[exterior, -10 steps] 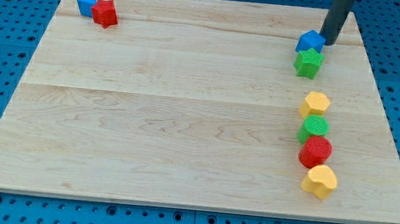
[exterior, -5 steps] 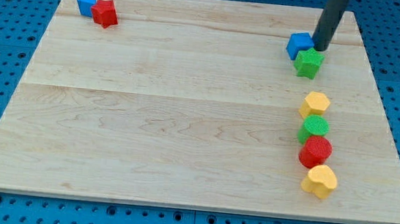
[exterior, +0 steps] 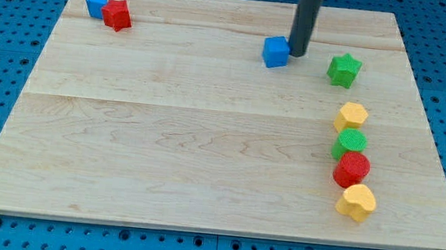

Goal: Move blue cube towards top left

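The blue cube (exterior: pixel 276 52) lies on the wooden board (exterior: pixel 205 140) near the view's top, a little right of the middle. My tip (exterior: pixel 297 53) touches the cube's right side. The dark rod rises from there out of the view's top. The top left corner of the board holds a second blue block (exterior: pixel 97 3) with a red block (exterior: pixel 117 15) touching its right side.
A green star (exterior: pixel 344 69) lies to the right of my tip. Below it a column runs down the right side: a yellow block (exterior: pixel 352 116), a green round block (exterior: pixel 351 142), a red round block (exterior: pixel 352 169) and a yellow heart (exterior: pixel 356 202).
My tip has moved left, pushing the blue cube away from the green star towards the board's middle. The other blocks have not moved.
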Robot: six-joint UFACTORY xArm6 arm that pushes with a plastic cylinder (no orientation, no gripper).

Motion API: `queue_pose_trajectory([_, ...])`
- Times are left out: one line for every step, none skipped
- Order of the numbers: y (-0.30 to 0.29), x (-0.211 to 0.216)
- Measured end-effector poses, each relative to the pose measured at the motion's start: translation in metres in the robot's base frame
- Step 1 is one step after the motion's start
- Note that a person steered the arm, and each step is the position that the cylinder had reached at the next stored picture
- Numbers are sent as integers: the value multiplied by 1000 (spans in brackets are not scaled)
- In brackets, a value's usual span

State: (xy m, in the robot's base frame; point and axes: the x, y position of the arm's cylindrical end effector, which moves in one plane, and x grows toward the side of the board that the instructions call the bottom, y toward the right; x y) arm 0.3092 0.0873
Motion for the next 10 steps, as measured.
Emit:
queue_pose_trajectory([-20, 9])
queue_pose_trajectory([-30, 21])
queue_pose_trajectory([-44, 33])
queue_pose_trajectory([-57, 34])
queue_pose_trajectory([-78, 34])
queue_pose_trajectory([-94, 26])
queue_pose_trajectory([-101, 14])
queue_pose_trajectory([-117, 5])
queue_pose_trajectory([-135, 6])
queue_pose_trajectory([-140, 16])
